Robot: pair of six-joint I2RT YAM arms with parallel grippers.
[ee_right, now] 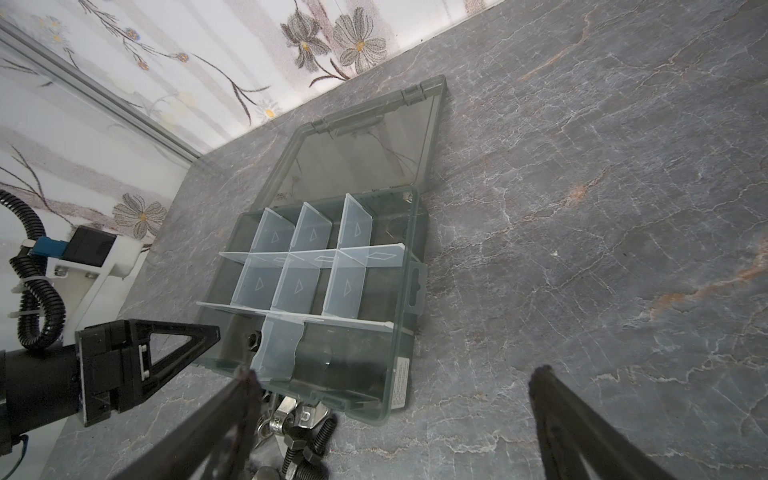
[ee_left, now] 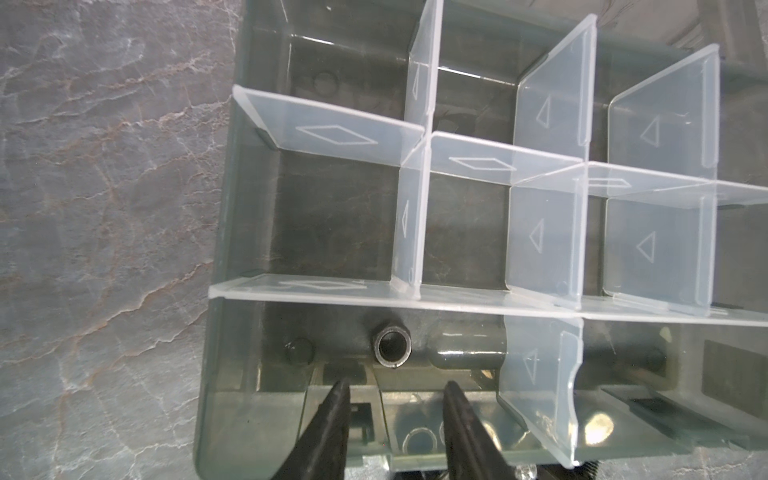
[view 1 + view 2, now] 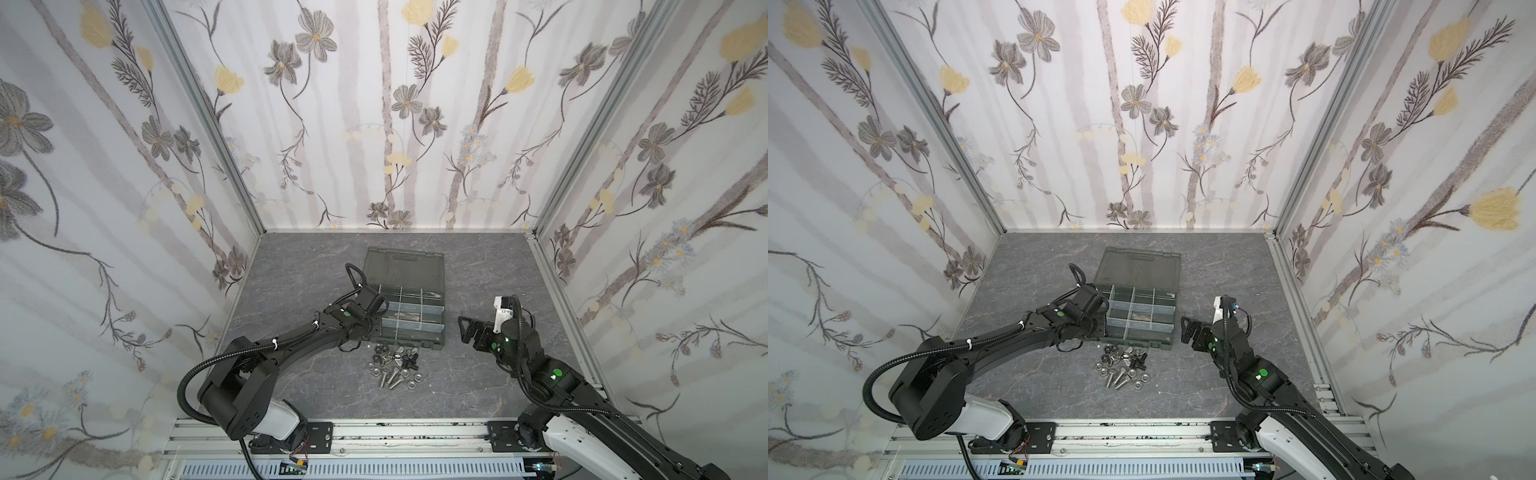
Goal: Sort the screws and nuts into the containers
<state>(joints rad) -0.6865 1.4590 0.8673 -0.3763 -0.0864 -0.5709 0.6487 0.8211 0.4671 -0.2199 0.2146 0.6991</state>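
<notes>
The dark grey case [image 3: 415, 337] lies open, its containers [image 2: 332, 232] split by pale dividers. One black nut [image 2: 390, 347] rests in the front left compartment, also seen in the right wrist view as the nut [image 1: 252, 340]. My left gripper [image 2: 395, 384] hangs open just over that compartment's front wall, nothing between its fingers. Loose silver screws [image 3: 392, 379] and nuts [image 3: 376, 368] form a pile on the table in front of the case, the same pile [image 3: 1121, 368] showing in both top views. My right gripper [image 3: 467, 328] hovers wide open and empty right of the case.
The smoky lid [image 3: 405, 266] lies flat behind the case. Black bolts [image 1: 307, 444] and a wing nut lie at the case's front edge. Papered walls close in the grey marbled table [image 3: 498, 374] on three sides. A metal rail runs along the front.
</notes>
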